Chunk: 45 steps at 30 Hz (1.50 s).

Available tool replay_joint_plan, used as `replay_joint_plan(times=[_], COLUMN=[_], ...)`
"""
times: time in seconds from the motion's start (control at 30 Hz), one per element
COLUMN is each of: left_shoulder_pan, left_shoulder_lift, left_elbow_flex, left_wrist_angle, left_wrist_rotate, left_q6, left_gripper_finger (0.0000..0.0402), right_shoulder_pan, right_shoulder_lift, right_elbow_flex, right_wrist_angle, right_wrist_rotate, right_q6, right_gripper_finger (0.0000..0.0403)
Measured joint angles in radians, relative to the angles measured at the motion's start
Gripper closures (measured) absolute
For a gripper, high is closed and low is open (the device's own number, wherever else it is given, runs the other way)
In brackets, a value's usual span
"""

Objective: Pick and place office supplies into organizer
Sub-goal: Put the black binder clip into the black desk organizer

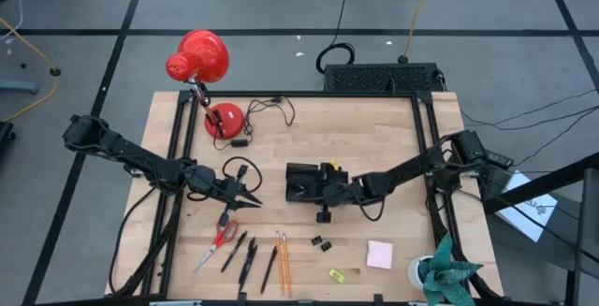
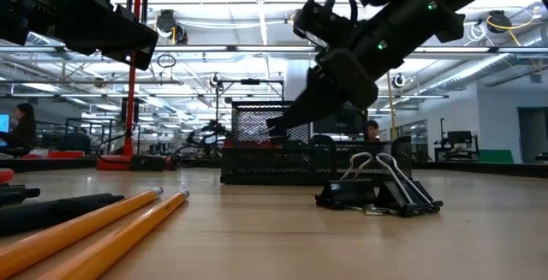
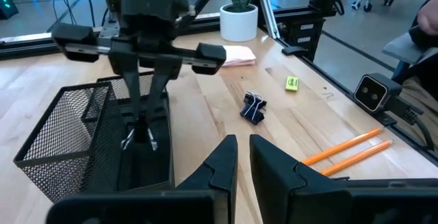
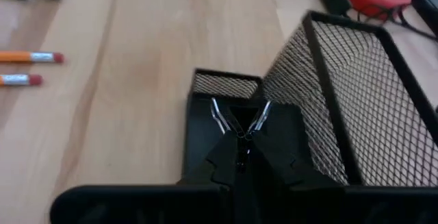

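The black mesh organizer (image 1: pixel 301 182) stands mid-table. My right gripper (image 4: pixel 241 148) hangs over its low compartment (image 4: pixel 205 125), shut on a small black binder clip (image 4: pixel 239 133). My left gripper (image 3: pixel 243 157) waits, slightly open and holding nothing, left of the organizer. Near the front edge lie red-handled scissors (image 1: pixel 221 240), black pens (image 1: pixel 245 255), two orange pencils (image 1: pixel 282 261), two more binder clips (image 1: pixel 323 242), a pink sticky-note pad (image 1: pixel 379 255) and a small yellow piece (image 1: pixel 337 274). My right gripper pinches the binder clip between its two fingertips; the fingers hide the clip's black body. Its two silver wire handles (image 4: pixel 217 114) stick out past the fingertips, spread apart. The fingers slant down from the table's right side. The clip hangs within the organizer's low compartment; whether it touches the floor I cannot tell.
A red desk lamp (image 1: pixel 199 58) with its round base (image 1: pixel 224 119) and cable stands at the far left. A black box (image 1: pixel 382 77) sits beyond the far edge. A white pot with a plant (image 1: pixel 440 270) stands at the near right corner.
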State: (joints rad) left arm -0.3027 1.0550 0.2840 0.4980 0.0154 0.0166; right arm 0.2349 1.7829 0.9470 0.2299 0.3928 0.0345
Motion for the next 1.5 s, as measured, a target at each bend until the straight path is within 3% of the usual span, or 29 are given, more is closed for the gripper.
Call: replay_joint_plan(times=[0.37,1.1,1.5], left_shoulder_pan=[0.0,0.0,0.0], left_shoulder_lift=[0.0,0.0,0.0], left_elbow_flex=[0.0,0.0,0.0], left_wrist_angle=[0.0,0.0,0.0], left_wrist_rotate=[0.0,0.0,0.0], left_q6=[0.001,0.002,0.003], left_gripper_finger=[0.0355,0.0355,0.0355], right_shoulder_pan=[-0.013,-0.046,-0.036], right_shoulder_lift=[0.0,0.0,0.0], right_elbow_flex=[0.0,0.0,0.0], right_wrist_angle=[-0.042,-0.04,-0.037], right_wrist_rotate=[-0.002,-0.001,-0.005], right_q6=[0.075,0.077,0.085], right_gripper_finger=[0.0383,0.0381,0.0319])
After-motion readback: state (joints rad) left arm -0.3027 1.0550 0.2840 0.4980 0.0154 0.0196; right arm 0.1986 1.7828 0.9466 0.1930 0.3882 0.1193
